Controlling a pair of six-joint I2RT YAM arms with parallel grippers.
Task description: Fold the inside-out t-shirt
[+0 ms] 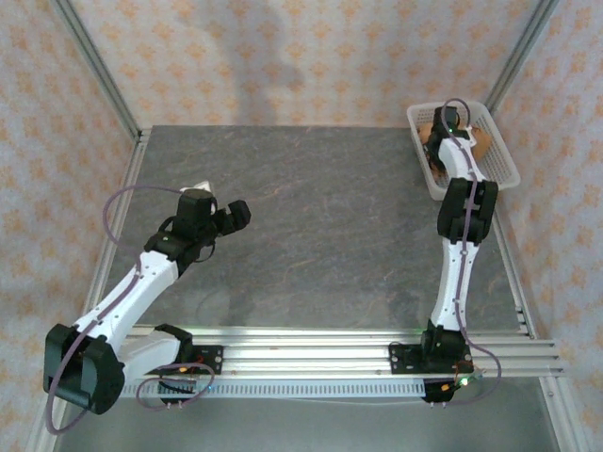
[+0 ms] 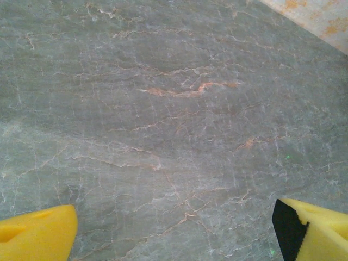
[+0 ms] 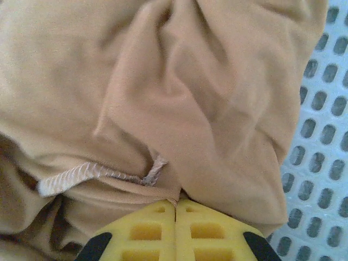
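An inside-out t-shirt (image 3: 179, 98) in caramel-tan jersey is lying bunched in a white perforated plastic basket (image 1: 499, 171) at the far right corner of a grey stone-patterned table (image 1: 311, 217). The fabric is slumping in deep, soft folds, with a pale overlocked seam (image 3: 92, 176) showing on the outside, as seams do on a garment turned inside out. No labels are showing here.

The right gripper (image 3: 175, 205) is sitting inside the basket with its yellow fingers pressed together, and creases are running into the tips, so it seems to be nipping a thin fold of the shirt. The left gripper (image 2: 173, 217) is hovering over bare table, its fingers spread wide and holding nothing.

The shirt is looking light, limp and a little stretchy, so it will likely drape and trail when lifted. A hem or shoulder seam would probably give a firmer hold than loose cloth.
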